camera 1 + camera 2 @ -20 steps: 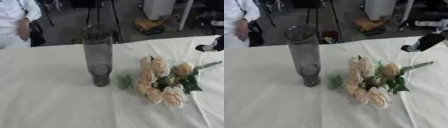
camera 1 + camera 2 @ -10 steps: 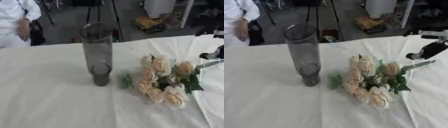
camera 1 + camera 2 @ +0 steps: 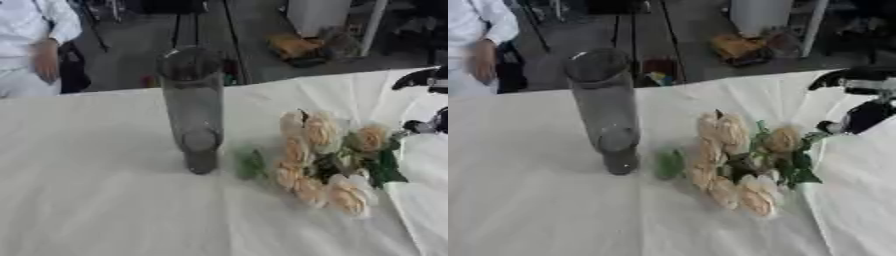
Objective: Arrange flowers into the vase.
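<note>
A tall dark glass vase [image 3: 192, 110] stands upright on the white tablecloth [image 3: 87, 200], left of centre. To its right a bunch of cream and peach roses [image 3: 324, 155] with green leaves lies flat, blooms toward me and stems pointing to the right edge. My right hand [image 3: 864, 115] comes in from the right edge, black, with one fingertip down at the stem ends [image 3: 826, 131] and another part held apart above it. It is open and nothing is between its fingers. My left hand is out of view.
A loose green leaf [image 3: 249, 162] lies between the vase and the roses. The table's far edge runs behind the vase, with floor, stands and boxes beyond it. White cloth stretches to the left and front of the vase.
My right hand has come down and toward me, from above the table's far right to the stem ends of the roses. Vase and flowers have not moved.
</note>
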### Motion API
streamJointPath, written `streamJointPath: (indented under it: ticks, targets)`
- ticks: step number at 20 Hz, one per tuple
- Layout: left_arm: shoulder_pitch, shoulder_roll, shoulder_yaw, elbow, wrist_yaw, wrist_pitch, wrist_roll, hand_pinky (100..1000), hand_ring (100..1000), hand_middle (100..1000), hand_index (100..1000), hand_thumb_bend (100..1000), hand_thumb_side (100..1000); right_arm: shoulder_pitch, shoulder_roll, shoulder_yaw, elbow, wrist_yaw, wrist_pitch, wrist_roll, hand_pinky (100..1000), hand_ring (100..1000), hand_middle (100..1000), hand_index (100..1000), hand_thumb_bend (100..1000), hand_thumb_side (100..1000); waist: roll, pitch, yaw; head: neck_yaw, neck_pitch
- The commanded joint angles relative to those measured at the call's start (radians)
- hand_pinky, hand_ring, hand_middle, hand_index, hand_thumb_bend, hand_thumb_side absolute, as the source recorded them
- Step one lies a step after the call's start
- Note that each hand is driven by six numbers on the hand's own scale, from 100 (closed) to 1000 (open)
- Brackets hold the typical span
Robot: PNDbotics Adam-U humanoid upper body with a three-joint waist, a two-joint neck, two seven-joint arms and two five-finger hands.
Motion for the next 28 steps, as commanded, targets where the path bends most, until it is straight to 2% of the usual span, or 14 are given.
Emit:
streamJointPath:
  ticks: [1,7,12,28]
  targets:
    - [-0.016,0.019,0.01,-0.012,0.002,0.001,0.004,872,949,921,967,106,1000,0.004,-0.061,-0.015,-0.015,-0.018,-0.004,-0.001,876,1000,1000,1000,356,363,-0.003,-0.013,-0.002,-0.002,-0.01]
    - [-0.016,0.017,0.011,-0.012,0.001,0.002,0.006,873,949,921,967,104,1000,0.042,-0.077,-0.029,-0.052,-0.066,0.002,-0.005,877,1000,1000,1000,354,358,-0.002,-0.009,-0.007,-0.002,-0.015]
    - [-0.016,0.015,0.011,-0.012,0.002,0.002,0.008,873,949,921,967,104,1000,0.058,-0.075,-0.017,-0.065,-0.066,0.004,0.007,875,1000,1000,1000,352,355,0.0,-0.006,-0.006,-0.006,-0.022]
    - [-0.019,0.004,0.014,-0.012,0.007,0.001,0.013,872,948,921,967,102,1000,0.025,-0.019,0.037,-0.016,-0.026,-0.005,0.025,874,1000,1000,1000,357,340,0.006,0.006,0.006,-0.026,-0.036]
